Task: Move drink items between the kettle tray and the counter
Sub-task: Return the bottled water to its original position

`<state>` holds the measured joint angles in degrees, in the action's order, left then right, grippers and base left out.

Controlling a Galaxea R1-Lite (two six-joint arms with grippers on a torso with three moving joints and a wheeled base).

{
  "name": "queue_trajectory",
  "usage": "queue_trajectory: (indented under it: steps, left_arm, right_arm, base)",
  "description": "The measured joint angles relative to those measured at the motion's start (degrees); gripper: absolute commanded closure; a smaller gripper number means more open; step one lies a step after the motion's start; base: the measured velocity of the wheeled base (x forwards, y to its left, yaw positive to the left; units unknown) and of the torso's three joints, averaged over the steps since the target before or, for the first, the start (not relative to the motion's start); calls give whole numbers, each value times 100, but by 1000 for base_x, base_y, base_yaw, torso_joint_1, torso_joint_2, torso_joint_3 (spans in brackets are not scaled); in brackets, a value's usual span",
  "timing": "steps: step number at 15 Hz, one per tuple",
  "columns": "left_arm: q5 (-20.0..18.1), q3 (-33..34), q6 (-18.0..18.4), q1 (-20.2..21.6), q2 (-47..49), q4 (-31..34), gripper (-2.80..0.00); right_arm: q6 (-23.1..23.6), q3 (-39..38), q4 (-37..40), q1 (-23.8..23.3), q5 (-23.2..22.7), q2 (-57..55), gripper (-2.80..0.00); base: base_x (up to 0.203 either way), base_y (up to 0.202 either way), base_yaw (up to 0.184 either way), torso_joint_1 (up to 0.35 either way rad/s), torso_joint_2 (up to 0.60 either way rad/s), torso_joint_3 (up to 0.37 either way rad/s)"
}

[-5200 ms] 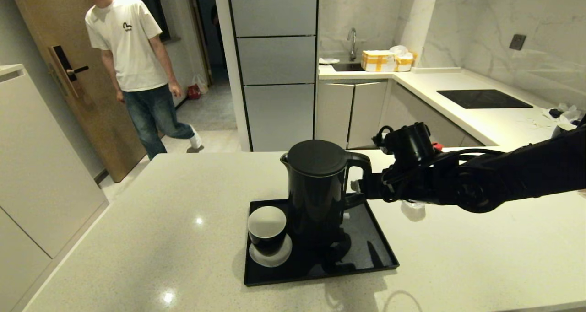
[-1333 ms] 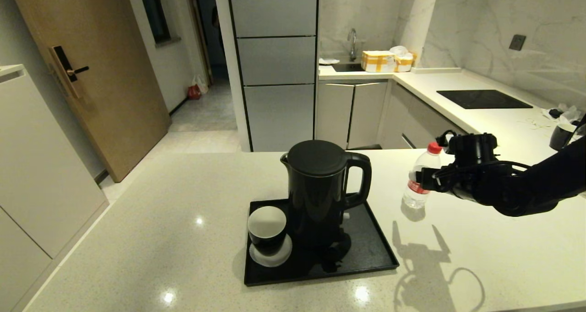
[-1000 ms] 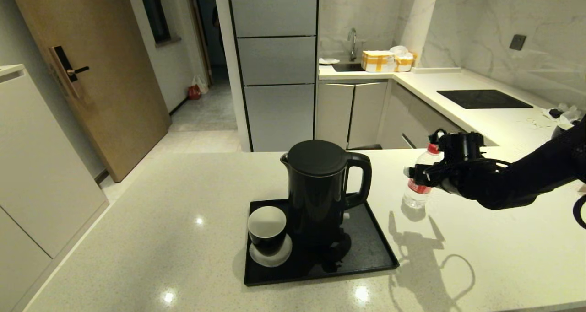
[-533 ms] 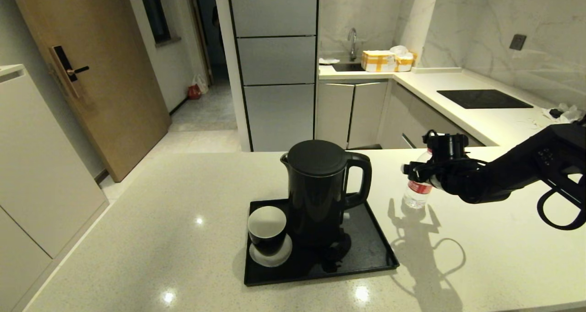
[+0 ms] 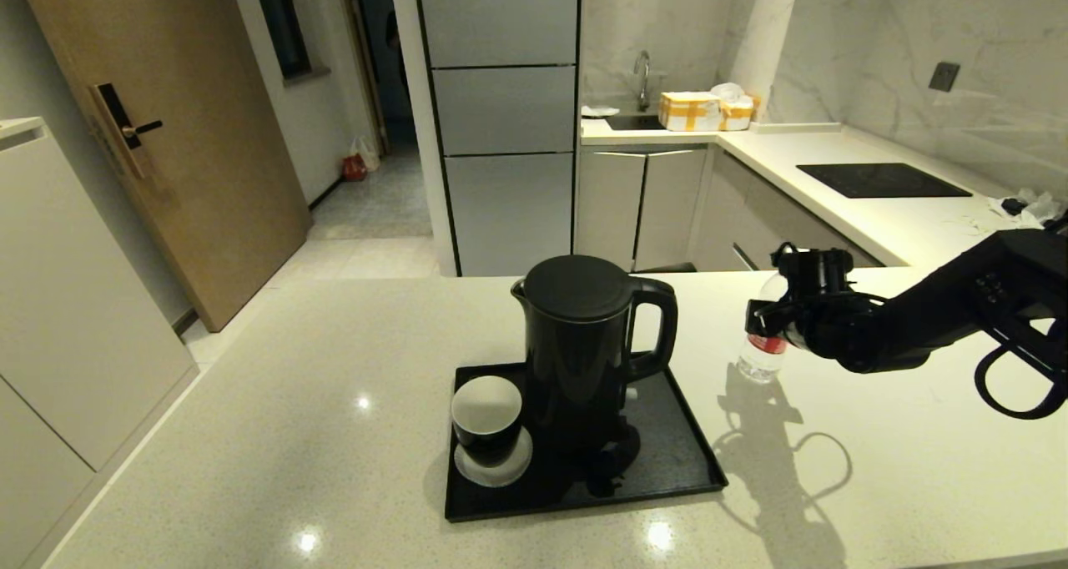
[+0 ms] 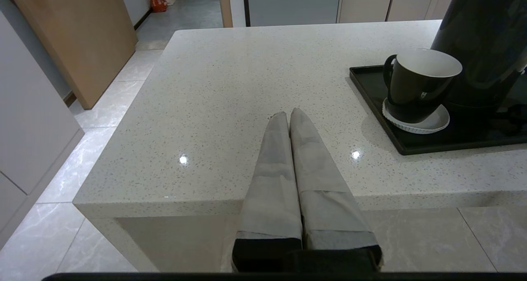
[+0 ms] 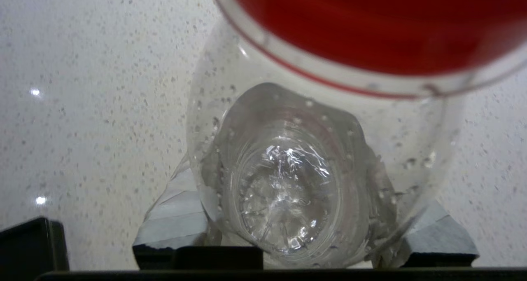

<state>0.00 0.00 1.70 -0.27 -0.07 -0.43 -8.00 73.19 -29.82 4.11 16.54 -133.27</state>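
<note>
Head view: black electric kettle (image 5: 584,344) upright on kettle tray (image 5: 684,444), cup on saucer (image 5: 488,427) at its left; water bottle (image 5: 761,360) standing on counter (image 5: 250,402) right of tray; right gripper (image 5: 772,319) around its upper part.
Left wrist view: left gripper (image 6: 290,116) pressed together, empty, at counter's near edge, left of tray.
Right wrist view: fingers (image 7: 173,215) flanking bottle, grip pressing its sides.
</note>
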Motion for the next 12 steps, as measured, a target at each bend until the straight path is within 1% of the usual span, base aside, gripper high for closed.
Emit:
queue_trajectory:
  steps: [3,5,7,9,11,12]
  left_arm:
    - [-2,0,-3,0,0,2,0]
    - [-2,0,-1,0,0,2,0]
    - [0,0,-2,0,0,2,0]
    - [0,0,3,0,0,2,0]
    - [0,0,1,0,0,2,0]
    - [0,0,-1,0,0,2,0]
  right_arm:
    - [-103,-696,55,89,-50,623,0]
    - [-202,-1296,42,291,-76,1239,0]
    - [-409,-1982,46,779,-82,1946,0]
    - [-643,-2548,55,1408,-33,2514,0]
    - [-904,-3001,42,2043,148,2950,0]
    - [-1025,-3130,32,2278,207,3073,0]
  base:
    - [0,0,0,0,0,0]
    - [0,0,0,0,0,0]
    - [0,0,0,0,0,0]
    - [0,0,0,0,0,0]
    - [0,0,0,0,0,0]
    - [0,0,0,0,0,0]
